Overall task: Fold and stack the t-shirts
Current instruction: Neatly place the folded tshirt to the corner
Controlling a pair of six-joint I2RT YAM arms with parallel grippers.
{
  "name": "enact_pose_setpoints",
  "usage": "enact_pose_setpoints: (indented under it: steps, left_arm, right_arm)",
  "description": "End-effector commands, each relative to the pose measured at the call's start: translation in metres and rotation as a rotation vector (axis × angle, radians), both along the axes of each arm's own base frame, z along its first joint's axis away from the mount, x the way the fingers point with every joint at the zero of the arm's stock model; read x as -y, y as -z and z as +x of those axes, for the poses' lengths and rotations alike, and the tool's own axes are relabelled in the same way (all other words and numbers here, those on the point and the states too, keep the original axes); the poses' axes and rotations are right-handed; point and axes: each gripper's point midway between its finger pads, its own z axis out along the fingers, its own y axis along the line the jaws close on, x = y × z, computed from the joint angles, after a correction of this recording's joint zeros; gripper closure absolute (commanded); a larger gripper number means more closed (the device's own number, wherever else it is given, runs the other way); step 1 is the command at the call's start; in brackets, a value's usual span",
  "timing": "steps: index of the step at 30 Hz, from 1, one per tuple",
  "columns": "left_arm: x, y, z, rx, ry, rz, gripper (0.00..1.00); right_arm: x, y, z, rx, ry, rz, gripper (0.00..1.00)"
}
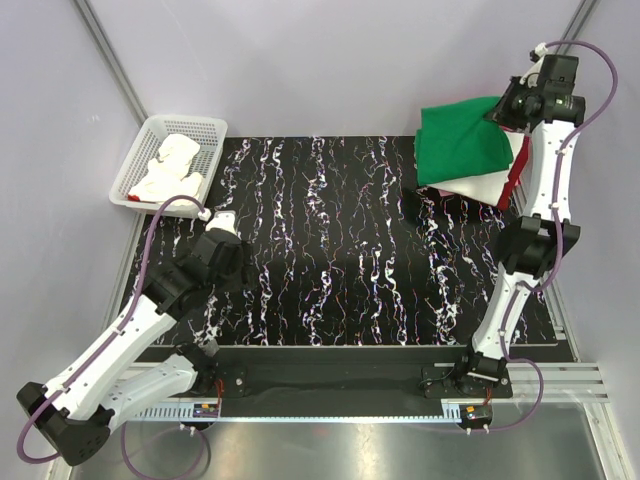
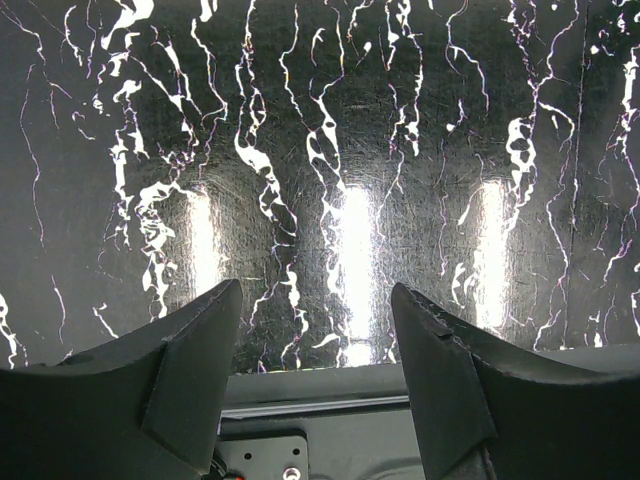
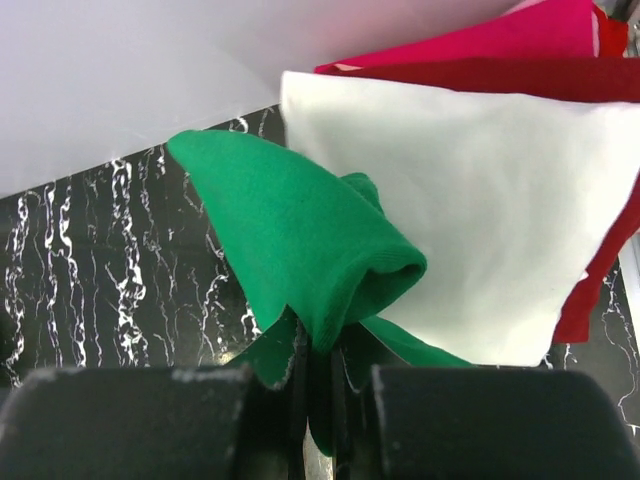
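At the near edge, the left arm reaches forward and to the right. The left hand (image 2: 315, 300) hangs over the black, white-veined counter (image 1: 330, 260). Its two fingers are spread wide apart with only bare counter between them, so it holds nothing.

Farther back on the left, a white mesh basket (image 1: 185, 121) sits at the far left corner of the counter, with a crumpled white cloth (image 1: 170, 165) lying inside it.

The right arm stretches along the right side to the far right corner, where the shirts lie in a pile. The right hand (image 3: 320, 372) is pinched tight on a fold of the green shirt (image 3: 300, 240), and the fabric bunches up between the fingertips. The green shirt lies on top of the pile, spread toward the left. Under it is the white shirt (image 3: 470, 200), showing at the near and right sides. The red shirt (image 3: 480, 75) is at the bottom, and its edge shows along the right and far side, close to the wall.
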Motion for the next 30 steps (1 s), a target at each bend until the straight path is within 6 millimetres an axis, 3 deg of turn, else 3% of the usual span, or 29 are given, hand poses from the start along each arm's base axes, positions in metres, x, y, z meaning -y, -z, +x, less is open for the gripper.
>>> enact_pose_setpoints:
  steps: [1, 7, 14, 19, 25, 30]
  left_arm:
    - [-0.001, -0.003, 0.008, 0.034, -0.013, 0.005, 0.34]
    - [-0.002, -0.005, 0.007, 0.043, -0.013, -0.001, 0.34]
    - [0.000, -0.007, 0.007, 0.049, -0.006, -0.011, 0.34]
    - [0.000, -0.007, 0.007, 0.049, -0.004, -0.014, 0.34]
    - [0.000, -0.008, 0.007, 0.054, -0.005, -0.016, 0.34]
    - [0.000, -0.008, 0.006, 0.053, -0.007, -0.015, 0.34]
  right_arm:
    - [0.016, 0.006, 0.016, 0.031, 0.024, 0.039, 1.00]
    - [0.058, 0.046, 0.021, -0.042, 0.124, 0.081, 1.00]
    - [0.107, 0.072, 0.016, -0.088, 0.249, 0.116, 1.00]
    - [0.114, 0.097, 0.021, -0.127, 0.270, 0.151, 1.00]
    - [0.109, 0.129, 0.034, -0.154, 0.253, 0.222, 0.91]
    - [0.105, 0.144, 0.044, -0.148, 0.244, 0.268, 0.67]
